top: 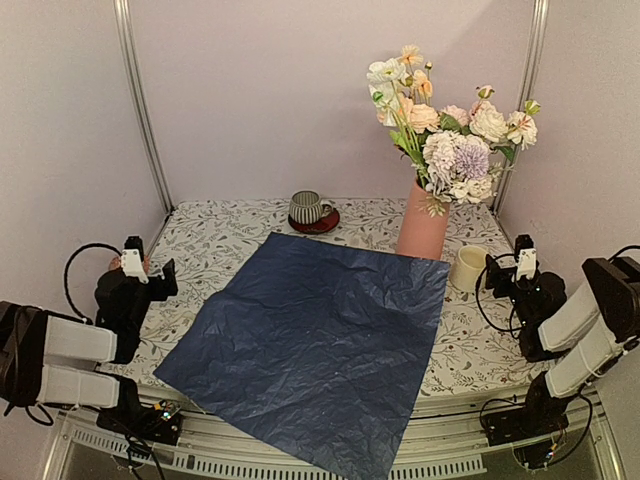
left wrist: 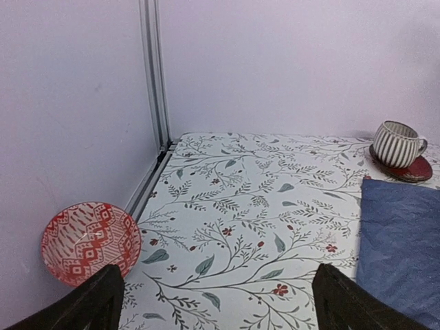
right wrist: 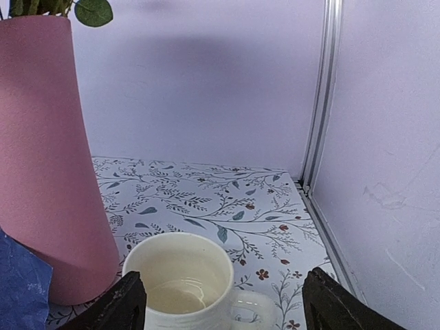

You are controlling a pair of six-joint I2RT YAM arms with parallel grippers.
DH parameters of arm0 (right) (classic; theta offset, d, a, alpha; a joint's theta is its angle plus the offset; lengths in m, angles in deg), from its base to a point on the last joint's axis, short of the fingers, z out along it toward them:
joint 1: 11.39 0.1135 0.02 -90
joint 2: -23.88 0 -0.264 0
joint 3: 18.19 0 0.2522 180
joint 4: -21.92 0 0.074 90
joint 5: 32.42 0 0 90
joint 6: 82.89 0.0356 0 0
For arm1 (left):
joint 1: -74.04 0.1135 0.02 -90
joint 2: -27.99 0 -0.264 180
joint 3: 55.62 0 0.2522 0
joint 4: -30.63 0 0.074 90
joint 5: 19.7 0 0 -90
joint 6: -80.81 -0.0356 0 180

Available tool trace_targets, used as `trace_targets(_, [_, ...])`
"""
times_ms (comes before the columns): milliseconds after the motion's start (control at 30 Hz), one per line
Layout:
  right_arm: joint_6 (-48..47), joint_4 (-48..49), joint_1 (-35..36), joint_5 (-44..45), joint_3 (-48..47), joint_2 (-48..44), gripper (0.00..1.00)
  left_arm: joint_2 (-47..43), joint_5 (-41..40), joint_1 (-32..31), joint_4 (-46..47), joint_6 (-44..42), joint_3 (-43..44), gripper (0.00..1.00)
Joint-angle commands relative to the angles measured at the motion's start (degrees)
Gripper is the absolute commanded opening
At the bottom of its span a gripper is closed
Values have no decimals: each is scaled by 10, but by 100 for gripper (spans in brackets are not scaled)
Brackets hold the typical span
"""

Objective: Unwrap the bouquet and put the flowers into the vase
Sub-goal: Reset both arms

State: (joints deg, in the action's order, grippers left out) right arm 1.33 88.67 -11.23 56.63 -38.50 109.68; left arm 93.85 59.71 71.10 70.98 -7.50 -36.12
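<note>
Task status: judged complete or nearly so. The flowers stand stems-down in the one pink vase at the far right of the bench. The blooms crowd together too closely for a firm count.

One sheet of blue paper lies flat and unfolded across the middle, holding nothing, consistent with an unwrapped bouquet. No ribbon is visible.

The left gripper sits at the near left and the right gripper at the near right. Both have their fingers spread and hold nothing, apparently parked clear of the work.

Other items: one striped cup on one red saucer at the far centre, one cream mug just beside the vase, and one red patterned bowl at the left wall.
</note>
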Motion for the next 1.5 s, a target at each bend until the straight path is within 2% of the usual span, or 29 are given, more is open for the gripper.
trace_targets(0, [10,70,-5,-43,-1,23,83,25,49,10,82,-14,15,98])
trace_targets(67, [16,18,-4,-17,-33,24,86,43,32,11,88,-16,25,98])
trace_targets(100, [24,-18,-4,-2,-49,23,98,52,31,13,82,-16,35,98])
trace_targets(133, [29,-48,-4,12,-64,22,99,63,31,15,75,-17,46,98])
trace_targets(233, [33,-43,-4,14,-63,23,99,101,36,17,56,-25,82,98])
trace_targets(333, [31,-52,-4,9,-67,24,99,127,36,17,76,-34,93,98])
trace_targets(400, [31,-50,-4,9,-67,24,99,145,52,20,124,-30,76,98])
trace_targets(467, [31,-51,-4,9,-67,24,99,227,91,24,276,-47,47,98])
trace_targets(500, [31,-51,-4,9,-67,24,99,238,99,24,294,-54,48,98])
trace_targets(533, [31,-51,-4,8,-67,24,99,216,92,24,220,-42,64,98])
trace_targets(567, [31,-51,-4,8,-68,24,99,214,81,23,185,-37,78,98])
trace_targets(667, [31,-50,-4,9,-67,24,99,218,72,22,185,-35,82,98])
trace_targets(733, [30,-49,-4,10,-67,24,99,230,90,21,228,-50,72,98])
trace_targets(833, [30,-49,-4,9,-66,24,99,222,98,22,183,-51,87,98])
trace_targets(1467, [30,-54,-4,5,-70,25,99,227,92,22,194,-49,88,98])
